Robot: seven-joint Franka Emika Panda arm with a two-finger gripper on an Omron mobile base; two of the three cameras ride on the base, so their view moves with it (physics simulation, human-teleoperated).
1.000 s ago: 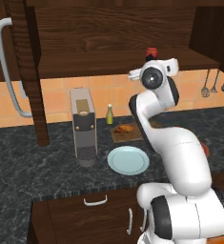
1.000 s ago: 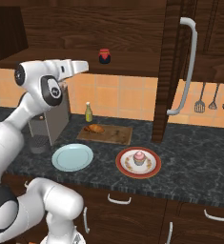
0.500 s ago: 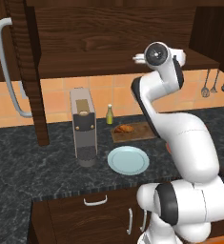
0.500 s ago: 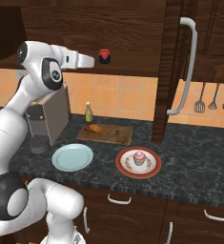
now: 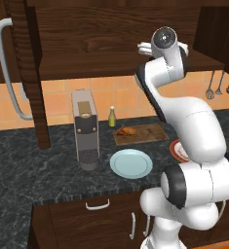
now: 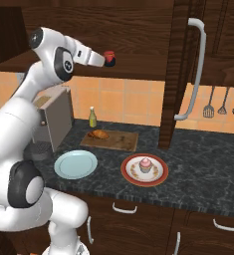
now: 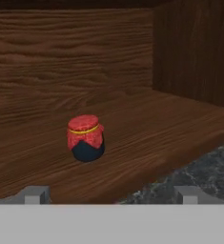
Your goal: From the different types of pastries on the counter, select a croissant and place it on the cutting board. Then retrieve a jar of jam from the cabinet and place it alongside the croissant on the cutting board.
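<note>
With the croissant [image 6: 98, 134] already on the cutting board [image 6: 119, 141], raised toward the jam jar [image 7: 86, 138] standing upright on the cabinet shelf [image 7: 147, 128], fingers [image 7: 35, 194] spread apart and empty. Probably light, rigid, smooth glass; best gripped around the body below the cloth-covered lid.

No readable text, labels, brands or numbers appear anywhere. The objects and surfaces carry no legible markings.

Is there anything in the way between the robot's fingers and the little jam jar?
No. In the hand view, bare wooden cabinet shelf lies between the gripper and the jar of jam.
</note>
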